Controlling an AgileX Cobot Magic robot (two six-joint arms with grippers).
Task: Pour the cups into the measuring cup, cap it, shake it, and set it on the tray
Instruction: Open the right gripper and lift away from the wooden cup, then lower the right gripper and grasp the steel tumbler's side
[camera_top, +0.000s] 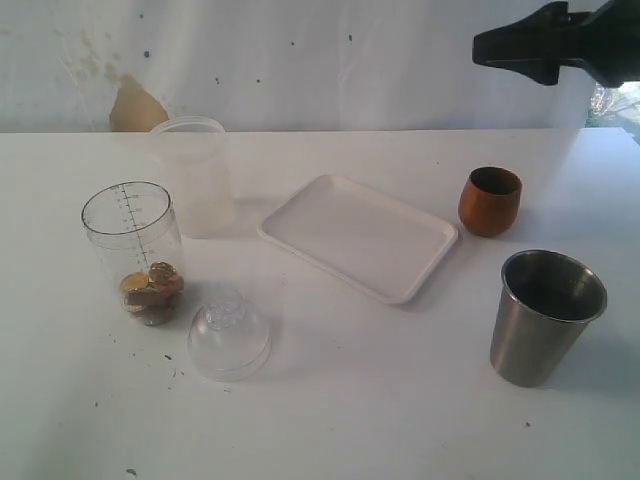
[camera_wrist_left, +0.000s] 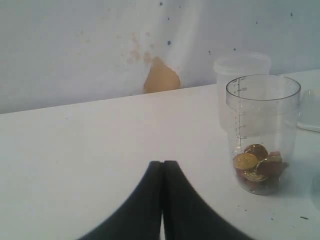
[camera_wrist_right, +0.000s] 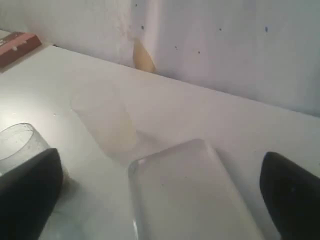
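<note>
The clear measuring cup (camera_top: 132, 250) stands at the left with gold and brown coins in its bottom (camera_wrist_left: 257, 165). Just in front of it on the table sits the clear dome cap (camera_top: 229, 335). The wooden cup (camera_top: 490, 200) and the steel tumbler (camera_top: 545, 315) stand upright at the right, and the white tray (camera_top: 358, 235) lies in the middle. My right gripper (camera_top: 490, 47) hangs high above the wooden cup, open and empty (camera_wrist_right: 160, 200), facing the tray (camera_wrist_right: 185, 195). My left gripper (camera_wrist_left: 162, 162) is shut and empty, well above the table beside the measuring cup; the exterior view does not show it.
A frosted unmarked plastic cup (camera_top: 195, 175) stands behind the measuring cup, close to the tray's left corner. A white wall with a tan patch (camera_top: 135, 105) closes the back of the table. A reddish box (camera_wrist_right: 17, 47) lies at the table's edge in the right wrist view.
</note>
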